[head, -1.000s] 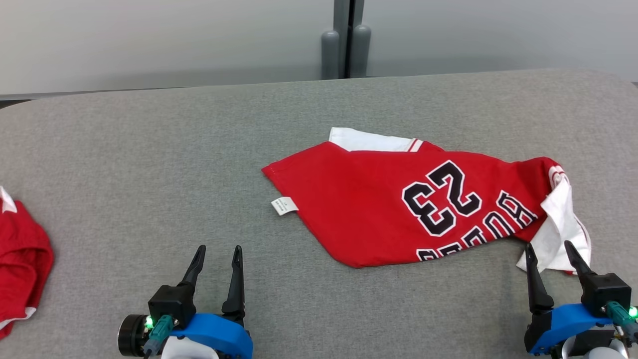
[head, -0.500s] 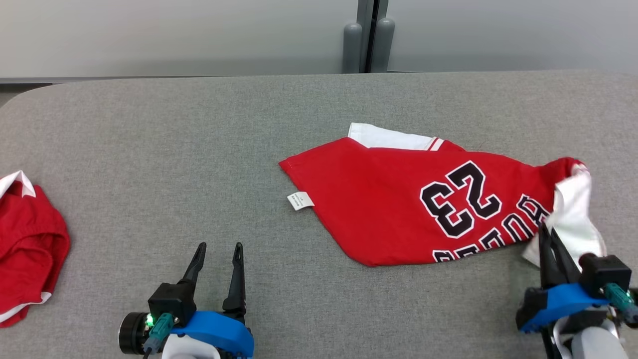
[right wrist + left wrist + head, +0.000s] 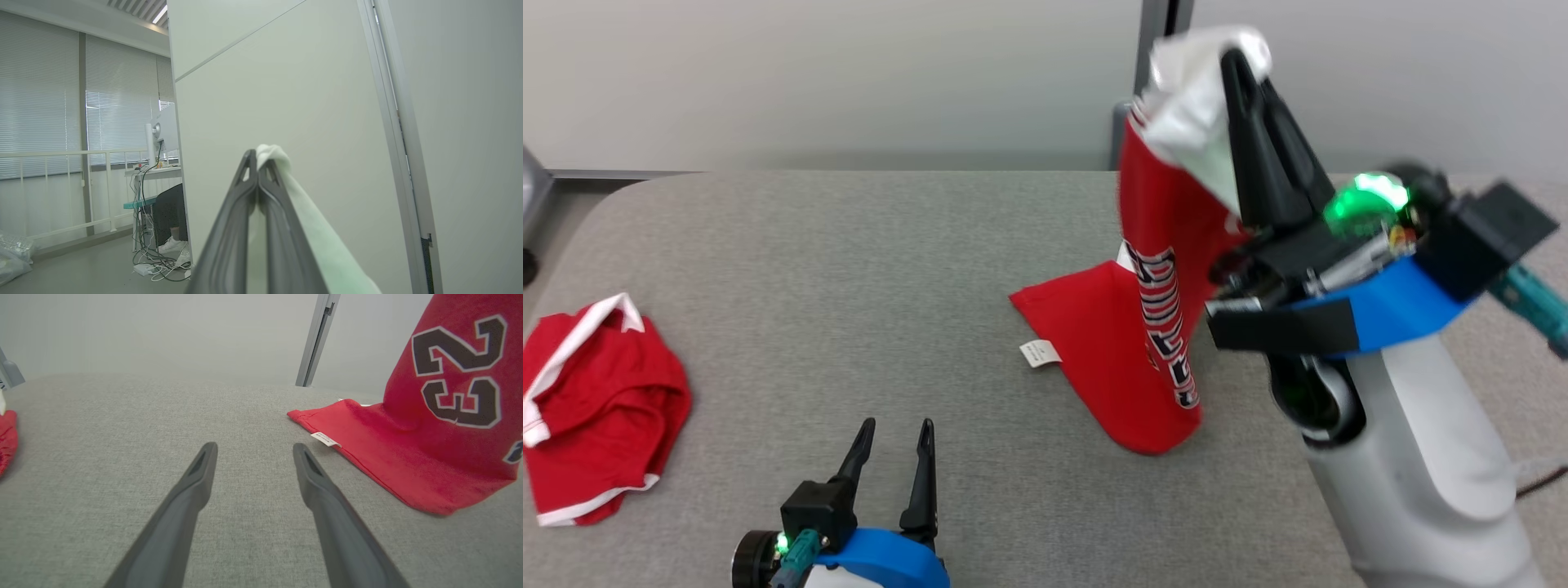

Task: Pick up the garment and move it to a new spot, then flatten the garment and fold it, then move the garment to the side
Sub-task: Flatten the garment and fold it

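Grey fabric covers the work surface (image 3: 768,269), with a pale wall panel (image 3: 849,82) behind it.

Head view: the right arm's pale forearm (image 3: 1413,457) rises steeply from the lower right corner. The wrist is bent so that the right gripper (image 3: 1240,61) points up and away, well above the surface. Its two fingers are pressed together on a white fold of the garment (image 3: 1131,351). The red garment hangs from that grip in a tall drape. Its lower part lies on the surface near the centre, with a small white label (image 3: 1040,353) at the hem. The left gripper (image 3: 894,425) sits low at the bottom edge, fingers pointing forward, spread apart and holding nothing, well apart from the garment. A second red garment (image 3: 596,400) lies crumpled at the far left of the surface.

Left wrist view: the left gripper (image 3: 254,447) is low over the surface, fingers wide with bare grey fabric between them. The garment (image 3: 408,457) lies ahead to the right, its number 23 (image 3: 457,371) on the lifted part.

Right wrist view: the right gripper (image 3: 257,157) is closed, with white cloth of the garment (image 3: 314,237) pinched at the tips and trailing down beside the right-hand finger. A pale partition (image 3: 286,81) stands beyond it.
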Controlling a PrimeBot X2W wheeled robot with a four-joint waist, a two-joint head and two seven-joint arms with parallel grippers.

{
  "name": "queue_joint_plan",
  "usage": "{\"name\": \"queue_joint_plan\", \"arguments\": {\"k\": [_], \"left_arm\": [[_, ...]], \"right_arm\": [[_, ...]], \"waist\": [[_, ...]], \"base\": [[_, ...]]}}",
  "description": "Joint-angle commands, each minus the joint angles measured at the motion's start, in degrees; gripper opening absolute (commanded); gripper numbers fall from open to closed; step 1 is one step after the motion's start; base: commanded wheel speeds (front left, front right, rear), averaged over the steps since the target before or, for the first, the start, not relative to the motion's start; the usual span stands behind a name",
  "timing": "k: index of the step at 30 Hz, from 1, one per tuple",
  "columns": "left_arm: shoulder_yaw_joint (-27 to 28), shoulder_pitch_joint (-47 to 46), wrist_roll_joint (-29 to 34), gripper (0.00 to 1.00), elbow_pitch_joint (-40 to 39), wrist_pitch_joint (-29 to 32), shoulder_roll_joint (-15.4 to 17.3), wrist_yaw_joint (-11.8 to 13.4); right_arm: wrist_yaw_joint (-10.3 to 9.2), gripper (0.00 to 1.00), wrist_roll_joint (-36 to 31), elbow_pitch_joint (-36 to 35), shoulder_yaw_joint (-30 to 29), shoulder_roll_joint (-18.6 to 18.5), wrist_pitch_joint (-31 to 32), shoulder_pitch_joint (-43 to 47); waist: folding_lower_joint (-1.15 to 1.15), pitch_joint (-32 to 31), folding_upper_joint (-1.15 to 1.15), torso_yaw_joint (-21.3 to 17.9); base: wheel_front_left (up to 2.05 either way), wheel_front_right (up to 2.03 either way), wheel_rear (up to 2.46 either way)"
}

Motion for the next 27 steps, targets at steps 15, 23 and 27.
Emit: {"name": "queue_joint_plan", "arguments": {"k": [15,23,27], "left_arm": [[-3.53,4.22,-3.49,1.0,0.72,-0.14,-0.01,1.17],[-4.69,5.11,-4.65,1.0,0.17,-0.14,0.0,1.87],[-5.7,3.73,-4.78,1.0,-0.25,-0.15,0.0,1.52]], "right_arm": [[0.02,0.0,-1.66,11.57,3.95,-3.28,-0.26,-28.18],[0.02,0.0,-0.02,22.3,6.7,-2.79,-0.26,-30.78],[0.02,0.0,-4.19,31.11,6.54,-3.72,-0.27,-31.86]], "waist": [[0.0,-4.81,0.0,8.68],[0.0,-5.35,0.0,10.39],[0.0,-3.38,0.0,11.93]], "base": [[0.0,0.0,0.0],[0.0,0.0,0.0],[0.0,0.0,0.0]]}}
